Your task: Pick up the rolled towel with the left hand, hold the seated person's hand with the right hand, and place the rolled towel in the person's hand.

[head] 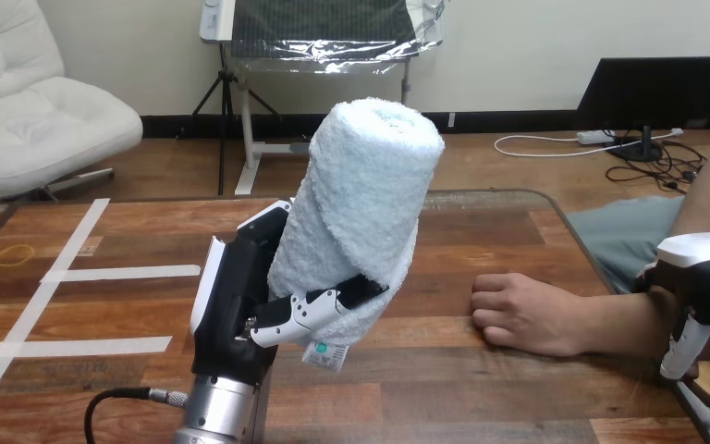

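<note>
Here, the wooden table (481, 407) was brown, with boards that ran from left to right. Strips of white tape (120, 273) were stuck on its left part, two of them short and one long and slanted. A thin yellow ring (15, 255) lay flat on the wood at the far left, well apart from the rest.

The left hand (240, 296) was up over the near middle of the table. Its fingers (314, 310) were curled round the rolled towel (370, 203) and gripped it low down. The towel was white and fluffy. It stood almost upright in the hand and leaned a little to the right. It was held off the table. A small tag (325, 354) hung at its bottom end. The towel was big, and it hid a part of the far table behind it.

The person's hand (518, 310) lay on the table to the right of the towel, curled in a loose fist. Bare wood lay between the two.

The right hand (703, 277) was at the right edge, on top of the person's forearm. I could not tell if it gripped the arm or just lay on it.
</note>
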Robot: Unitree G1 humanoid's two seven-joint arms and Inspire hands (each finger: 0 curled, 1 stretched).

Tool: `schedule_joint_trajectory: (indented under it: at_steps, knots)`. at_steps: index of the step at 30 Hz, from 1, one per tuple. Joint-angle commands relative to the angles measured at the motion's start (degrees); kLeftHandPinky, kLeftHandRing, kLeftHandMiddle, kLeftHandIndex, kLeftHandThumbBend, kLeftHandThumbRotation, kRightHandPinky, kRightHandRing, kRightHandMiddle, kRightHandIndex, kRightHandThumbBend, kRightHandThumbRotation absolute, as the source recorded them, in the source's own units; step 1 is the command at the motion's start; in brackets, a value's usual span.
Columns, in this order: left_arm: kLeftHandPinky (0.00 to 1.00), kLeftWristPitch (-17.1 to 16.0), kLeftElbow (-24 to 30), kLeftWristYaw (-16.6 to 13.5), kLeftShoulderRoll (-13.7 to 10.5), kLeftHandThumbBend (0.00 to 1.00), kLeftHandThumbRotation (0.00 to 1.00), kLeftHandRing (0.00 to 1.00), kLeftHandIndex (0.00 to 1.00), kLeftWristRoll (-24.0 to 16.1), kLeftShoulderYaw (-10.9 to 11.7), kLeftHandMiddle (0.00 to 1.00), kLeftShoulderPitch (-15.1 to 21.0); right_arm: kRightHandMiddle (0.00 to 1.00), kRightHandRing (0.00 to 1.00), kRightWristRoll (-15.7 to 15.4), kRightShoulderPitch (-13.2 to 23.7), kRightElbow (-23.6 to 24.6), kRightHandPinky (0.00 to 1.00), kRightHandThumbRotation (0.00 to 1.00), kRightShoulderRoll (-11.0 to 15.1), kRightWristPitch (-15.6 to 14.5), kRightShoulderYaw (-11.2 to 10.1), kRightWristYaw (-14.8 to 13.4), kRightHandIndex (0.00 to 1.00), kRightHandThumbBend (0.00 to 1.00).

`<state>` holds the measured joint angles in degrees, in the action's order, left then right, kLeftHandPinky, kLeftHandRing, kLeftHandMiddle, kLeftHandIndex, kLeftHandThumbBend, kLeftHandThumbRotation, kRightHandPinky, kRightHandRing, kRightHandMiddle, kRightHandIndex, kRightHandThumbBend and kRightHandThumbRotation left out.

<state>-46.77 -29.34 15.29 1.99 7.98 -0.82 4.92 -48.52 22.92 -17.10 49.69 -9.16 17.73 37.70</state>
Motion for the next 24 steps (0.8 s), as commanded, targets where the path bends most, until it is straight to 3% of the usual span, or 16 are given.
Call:
schedule_joint_trajectory:
  at_steps: [1,10,24]
  knots:
    - [0.35,0.1,2.9,-0.5,-0.1,0.78,0.19,0.39,0.50,0.4,0.6,0.45,2.6,0.95,0.97,-0.7,3.2,-1.7,0.96,0.17,-1.1,0.3,1.2,-0.9,0.89,0.74]
    - [0.35,0.1,2.7,-0.7,-0.2,0.78,0.19,0.39,0.50,0.0,0.7,0.45,2.7,0.92,0.93,-0.8,3.0,-2.6,0.91,0.18,-1.1,1.8,1.9,-2.5,0.87,0.71]
    - [0.35,1.1,2.1,-1.3,-0.4,0.78,0.20,0.39,0.50,-0.6,0.9,0.45,3.0,0.88,0.87,-0.9,3.3,-3.9,0.87,0.18,-1.7,1.8,3.2,-2.7,0.86,0.70]
